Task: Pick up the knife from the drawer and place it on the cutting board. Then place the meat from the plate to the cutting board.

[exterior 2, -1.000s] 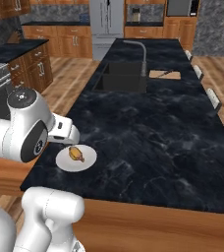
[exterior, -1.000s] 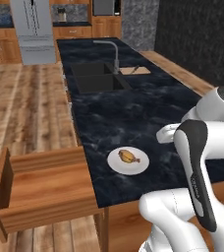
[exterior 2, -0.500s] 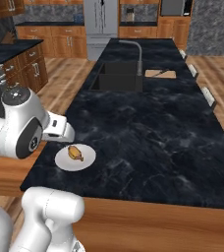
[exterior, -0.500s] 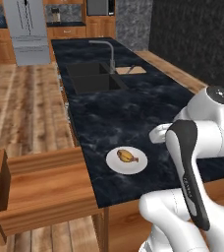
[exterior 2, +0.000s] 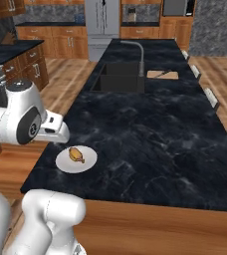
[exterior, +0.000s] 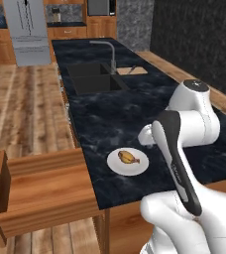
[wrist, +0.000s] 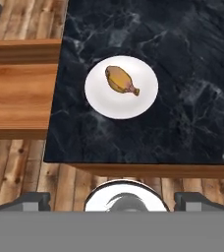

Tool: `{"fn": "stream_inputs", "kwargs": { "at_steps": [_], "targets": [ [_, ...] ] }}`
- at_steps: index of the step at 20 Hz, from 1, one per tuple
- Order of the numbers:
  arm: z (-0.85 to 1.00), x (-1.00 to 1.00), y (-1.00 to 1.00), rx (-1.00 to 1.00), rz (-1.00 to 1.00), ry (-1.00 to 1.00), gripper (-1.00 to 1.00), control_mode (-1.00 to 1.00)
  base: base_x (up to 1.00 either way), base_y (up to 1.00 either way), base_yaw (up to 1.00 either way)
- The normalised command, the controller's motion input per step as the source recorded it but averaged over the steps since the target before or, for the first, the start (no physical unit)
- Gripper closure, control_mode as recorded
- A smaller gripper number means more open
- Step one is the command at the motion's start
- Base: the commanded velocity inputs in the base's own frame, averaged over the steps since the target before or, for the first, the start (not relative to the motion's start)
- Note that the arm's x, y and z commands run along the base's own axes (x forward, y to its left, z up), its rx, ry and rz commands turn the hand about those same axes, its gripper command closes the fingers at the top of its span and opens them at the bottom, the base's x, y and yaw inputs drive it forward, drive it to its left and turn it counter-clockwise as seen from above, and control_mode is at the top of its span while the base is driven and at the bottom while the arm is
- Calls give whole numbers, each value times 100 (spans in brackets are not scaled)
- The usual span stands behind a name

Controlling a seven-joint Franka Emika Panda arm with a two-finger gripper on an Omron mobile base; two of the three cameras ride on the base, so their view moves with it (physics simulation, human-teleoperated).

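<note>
- The meat point(wrist: 120, 80), a small golden drumstick, lies on the white plate point(wrist: 143, 102), a little off the plate's middle; in the left base view meat point(exterior: 128, 157) and plate point(exterior: 138, 168) sit on the dark counter point(exterior: 110, 111) near its front corner
- In the hand view its long axis runs on a slant, thick end toward the upper left, thin bone end toward the lower right
- From the jaws the meat lies ahead, up the middle of the hand view and slightly right of centre; the gripper point(wrist: 112, 199) is well apart from it, back beyond the counter's front edge
- The two dark fingertips point(wrist: 31, 199) stand wide apart at the bottom corners of that view, spread fully with nothing between them
- Just left of the plate, the drawer point(exterior: 40, 191) stands pulled out below the counter edge; what shows of its inside is bare wood, with no knife to be seen there
- Far off, the cutting board point(exterior 2: 163, 74) rests beside the sink point(exterior 2: 119, 77); a thin dark object lies across it, too small to be sure of, though it looks like the knife point(exterior 2: 158, 73)
- Judgement: the meat step is in hand; the coming move calls for going forward and down over the plate, with the jaws turned across the drumstick's slanted axis
</note>
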Motion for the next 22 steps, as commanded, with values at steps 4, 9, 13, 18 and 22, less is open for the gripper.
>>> {"fn": "stream_inputs", "kwargs": {
  "at_steps": [4,9,13,18,22],
  "targets": [
    [-15,34,14,0,0,0,-100,-100,0,0,0],
    [-41,37,6,-6,2,0,-100,-100,0,0,0],
    [-39,42,1,-5,9,0,-100,-100,0,0,0],
    [-31,44,0,0,10,6,-100,-100,0,0,0],
    [-36,41,0,0,9,3,-100,-100,0,0,0]
  ]
}}
